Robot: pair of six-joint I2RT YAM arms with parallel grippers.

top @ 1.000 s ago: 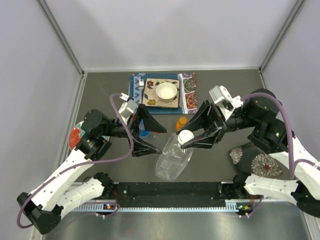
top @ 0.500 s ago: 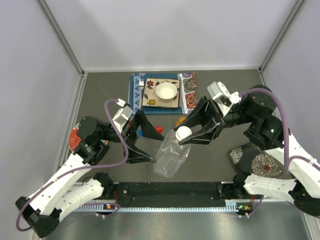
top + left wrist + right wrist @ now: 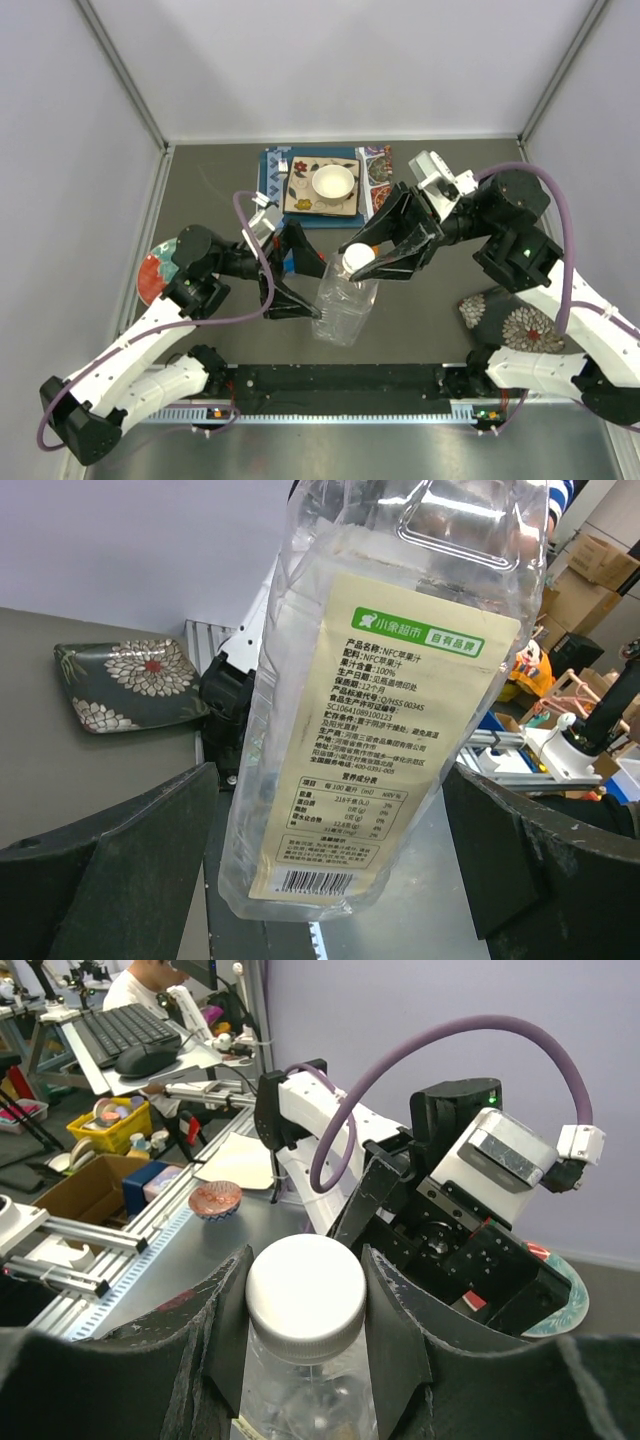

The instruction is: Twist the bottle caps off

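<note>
A clear plastic bottle [image 3: 345,305] with a cream label hangs off the table. My right gripper [image 3: 360,262] is shut on its white cap [image 3: 357,259]. In the right wrist view both fingers [image 3: 395,1310] press the sides of the white cap [image 3: 305,1295]. My left gripper [image 3: 318,290] is open, with one finger on each side of the bottle's lower body. In the left wrist view the bottle [image 3: 380,710] fills the gap, with space left at each finger [image 3: 130,870]. A red-capped blue bottle [image 3: 289,263] shows behind the left fingers. An orange cap [image 3: 371,246] peeks out behind the right gripper.
At the back, a white bowl [image 3: 333,183] sits on patterned mats [image 3: 375,185]. A dark floral dish [image 3: 510,320] lies at the near right, also in the left wrist view [image 3: 125,685]. A red patterned dish [image 3: 155,275] lies by the left arm.
The right gripper has barely moved and still holds the bottle by its cap at much the same tilt. The left gripper has barely moved, and its open fingers still straddle the bottle's body.
</note>
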